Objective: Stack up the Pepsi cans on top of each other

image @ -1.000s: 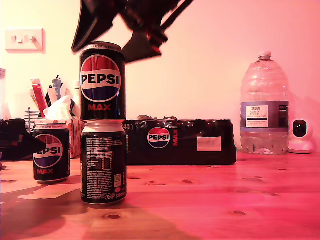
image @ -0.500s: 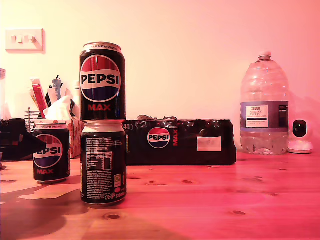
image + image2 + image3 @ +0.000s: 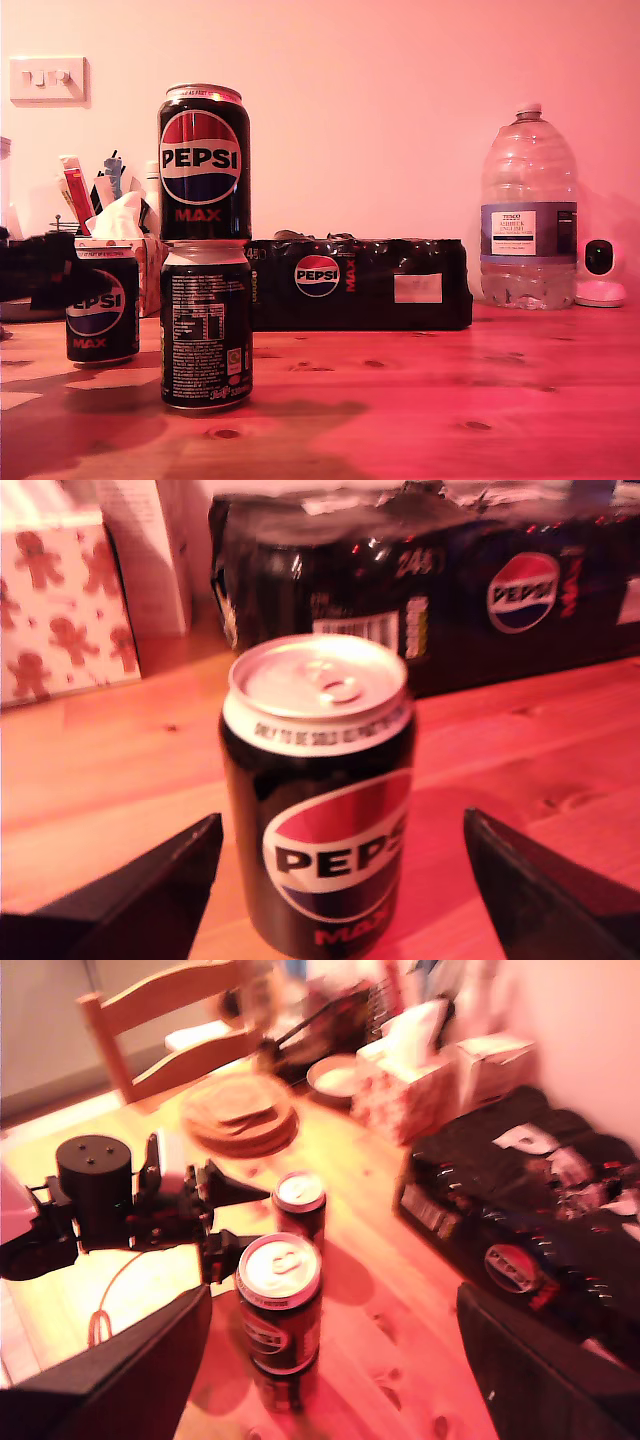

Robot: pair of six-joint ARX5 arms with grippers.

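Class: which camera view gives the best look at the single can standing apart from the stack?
The first wrist view: the single can fills the frame between my first end effector's open fingers, lid and logo sharp. The exterior view shows it partly hidden by the arm; the second wrist view shows it small behind the stack.

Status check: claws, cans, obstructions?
My first claw open, straddling the lone black aluminium Pepsi Max can, not gripping. My second claw open, above the two-can stack. Third can unstacked. Nothing blocking.
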